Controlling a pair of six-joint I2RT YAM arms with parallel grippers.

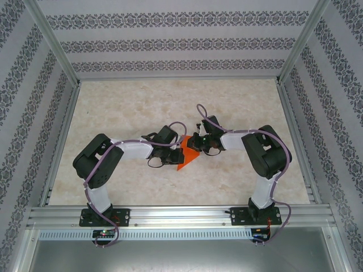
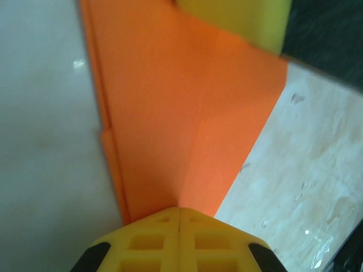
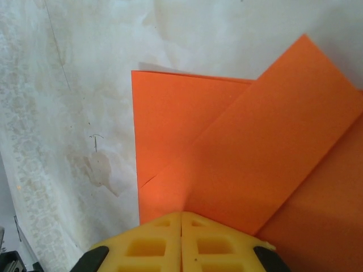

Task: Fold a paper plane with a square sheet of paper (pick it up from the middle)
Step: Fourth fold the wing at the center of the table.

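Note:
The square sheet of paper [image 1: 186, 157] is bright orange and folded into overlapping flaps. It sits mid-table between both wrists. My left gripper [image 1: 176, 153] comes in from the left and my right gripper [image 1: 195, 148] from the right. Seen from the left wrist, the yellow fingers [image 2: 153, 241] of my left gripper [image 2: 180, 211] are shut on the paper's [image 2: 164, 102] edge at a crease, and the other gripper's yellow finger [image 2: 238, 17] shows at the top. Seen from the right wrist, my right gripper [image 3: 181, 215] is shut on the creased paper [image 3: 244, 147], whose lower layer lies flat.
The beige marbled table [image 1: 142, 102] is bordered by an aluminium frame [image 1: 176, 215] at the near edge and patterned walls [image 1: 181, 42] on three sides. Both arm bases stand on the near rail, with purple cables looping along the arms.

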